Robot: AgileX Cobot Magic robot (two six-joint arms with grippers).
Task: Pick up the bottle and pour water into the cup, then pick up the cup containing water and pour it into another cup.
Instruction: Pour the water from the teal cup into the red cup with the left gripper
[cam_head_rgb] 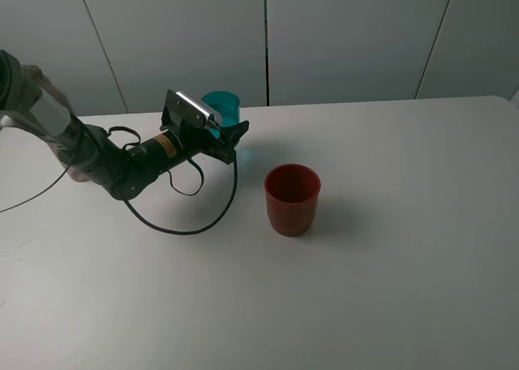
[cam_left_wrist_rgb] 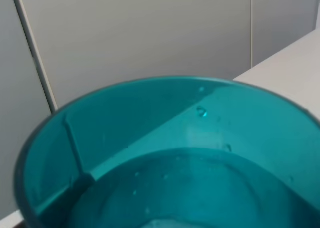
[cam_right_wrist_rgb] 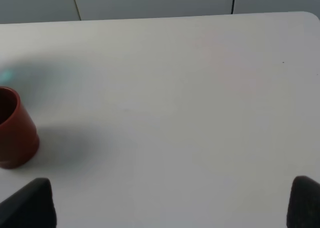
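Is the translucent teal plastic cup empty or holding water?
Not empty: inside the translucent teal plastic cup, the left wrist view shows a water surface with bubbles.

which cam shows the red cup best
The exterior high view: the red cup shows whole, rim to base. The right wrist view cuts it off at the frame edge; the left wrist view misses it.

Lab bench – white table (cam_head_rgb: 405,289), panelled wall (cam_head_rgb: 349,37)
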